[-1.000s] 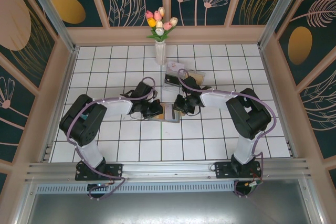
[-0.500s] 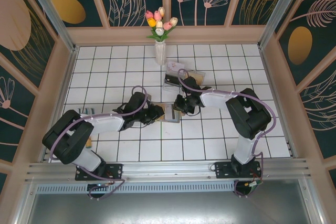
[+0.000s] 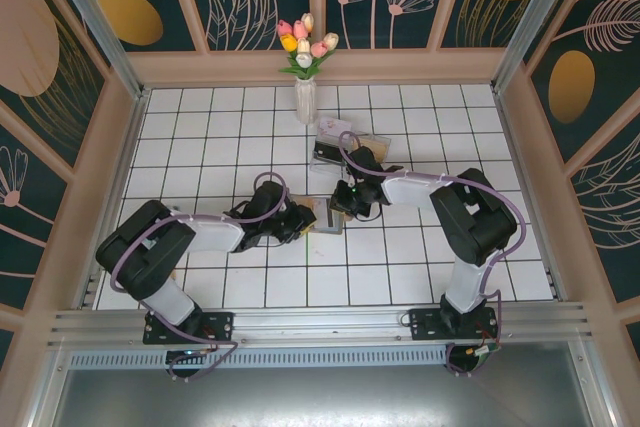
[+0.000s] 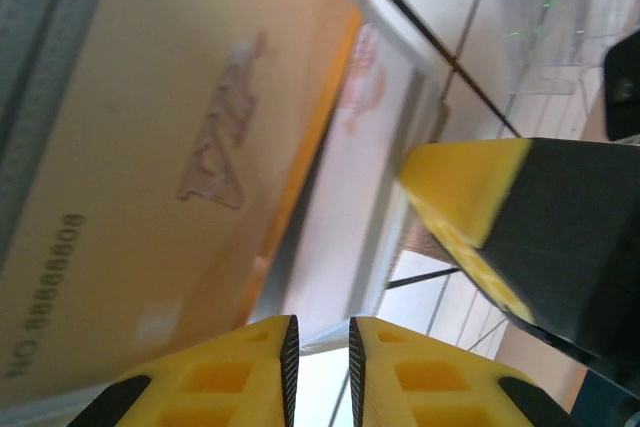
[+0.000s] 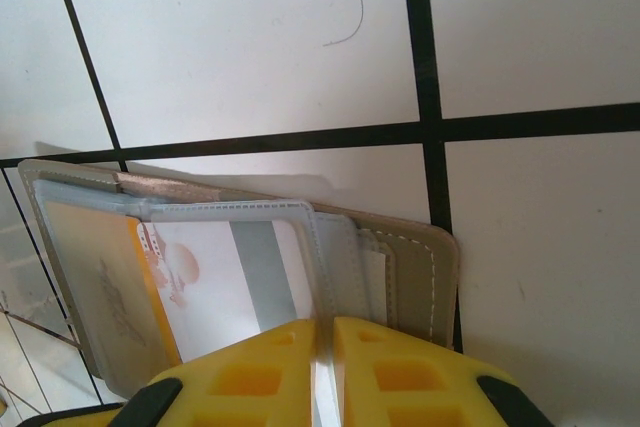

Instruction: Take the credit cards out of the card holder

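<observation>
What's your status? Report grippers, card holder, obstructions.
Right gripper shut on flat grey bifold card holder, lying open. Left gripper near-closed at its edge, grasp unclear. Tan-yellow plastic card inside sleeve. No obstruction seen.

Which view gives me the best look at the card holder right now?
Right wrist: the card holder lies open, nearly whole, sleeves and cards plain. Top external has it tiny between the arms. Left wrist is too close: a blurred tan card and sleeve edge.

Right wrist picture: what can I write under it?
Right gripper with jaws closed on the edge of the open card holder, a tan-yellow card and a white card tucked inside.
</observation>
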{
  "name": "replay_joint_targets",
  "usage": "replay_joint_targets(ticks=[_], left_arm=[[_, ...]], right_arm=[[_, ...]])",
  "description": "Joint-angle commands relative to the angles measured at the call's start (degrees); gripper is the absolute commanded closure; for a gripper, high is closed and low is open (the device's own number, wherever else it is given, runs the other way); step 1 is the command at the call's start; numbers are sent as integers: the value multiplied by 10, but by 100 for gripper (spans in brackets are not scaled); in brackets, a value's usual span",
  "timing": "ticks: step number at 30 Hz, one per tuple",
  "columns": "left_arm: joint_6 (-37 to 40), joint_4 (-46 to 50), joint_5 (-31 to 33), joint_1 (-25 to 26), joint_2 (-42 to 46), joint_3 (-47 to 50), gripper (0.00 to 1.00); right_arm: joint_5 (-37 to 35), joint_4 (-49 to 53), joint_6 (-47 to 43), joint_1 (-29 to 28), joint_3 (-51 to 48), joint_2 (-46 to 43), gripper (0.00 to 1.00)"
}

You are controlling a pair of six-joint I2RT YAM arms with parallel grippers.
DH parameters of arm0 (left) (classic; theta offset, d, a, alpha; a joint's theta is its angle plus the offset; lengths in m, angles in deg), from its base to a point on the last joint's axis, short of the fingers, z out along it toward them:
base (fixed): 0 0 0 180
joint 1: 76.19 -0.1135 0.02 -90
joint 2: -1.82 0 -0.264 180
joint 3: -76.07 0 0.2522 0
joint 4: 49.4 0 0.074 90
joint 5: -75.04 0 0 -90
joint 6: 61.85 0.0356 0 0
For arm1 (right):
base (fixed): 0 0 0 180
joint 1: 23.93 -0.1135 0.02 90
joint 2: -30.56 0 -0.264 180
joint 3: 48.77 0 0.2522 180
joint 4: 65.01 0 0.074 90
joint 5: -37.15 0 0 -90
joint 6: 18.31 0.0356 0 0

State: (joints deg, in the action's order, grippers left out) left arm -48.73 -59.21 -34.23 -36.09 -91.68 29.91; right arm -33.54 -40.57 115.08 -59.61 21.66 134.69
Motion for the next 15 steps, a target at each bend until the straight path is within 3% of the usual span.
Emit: replay_joint_targets(ticks=[1, 9, 15], left_arm=[[-19, -15, -6, 4, -12, -11, 76], [-12, 5, -11, 4, -37, -29, 72], [5, 80, 21, 4, -33, -47, 70]], right_arm=[[-19, 31, -5, -3, -28, 27, 84], [-17, 30, -7, -2, -28, 27, 84], [-17, 29, -6, 0, -32, 26, 84]])
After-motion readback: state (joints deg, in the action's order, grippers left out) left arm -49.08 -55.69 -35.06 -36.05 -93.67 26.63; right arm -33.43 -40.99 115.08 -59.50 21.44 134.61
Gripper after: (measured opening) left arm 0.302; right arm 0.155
